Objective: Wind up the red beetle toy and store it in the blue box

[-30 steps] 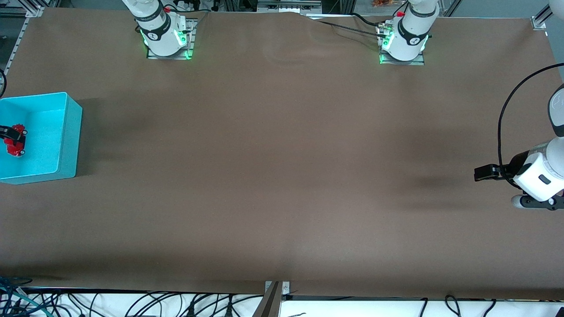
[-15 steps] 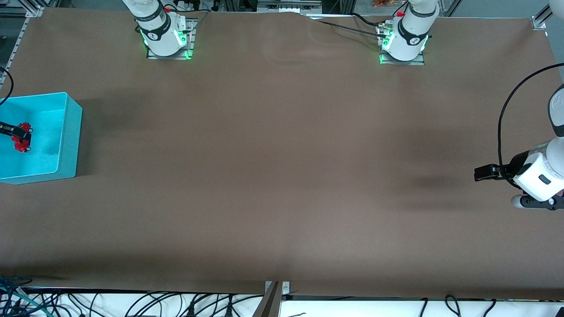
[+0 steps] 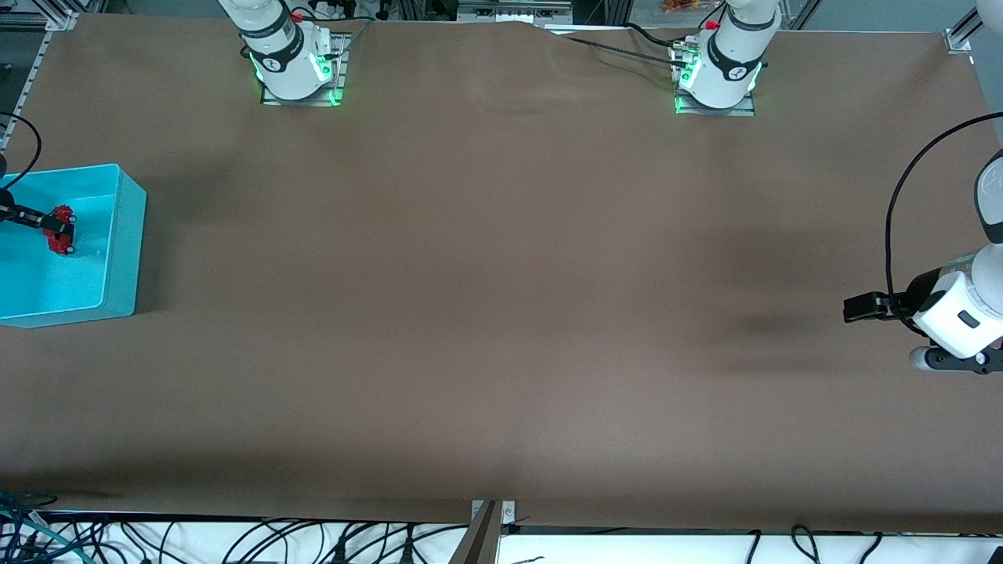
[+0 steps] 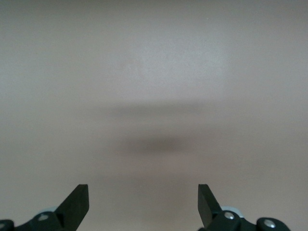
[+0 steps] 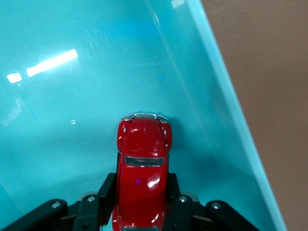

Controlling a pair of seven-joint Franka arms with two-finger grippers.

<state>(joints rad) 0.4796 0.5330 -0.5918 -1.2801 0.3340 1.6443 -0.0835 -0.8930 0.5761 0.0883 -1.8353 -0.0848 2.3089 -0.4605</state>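
Right gripper (image 5: 142, 199) jaws around red beetle toy (image 5: 143, 166), inside blue box (image 3: 121, 251)

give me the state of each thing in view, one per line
red beetle toy: clamped in the right pincer, hanging over the inside of the box
blue box: lidless, upright at the right arm's end of the table
right pincer: shut on the toy's sides, over the box
left pincer: open, holding nothing, waiting over bare table at the left arm's end
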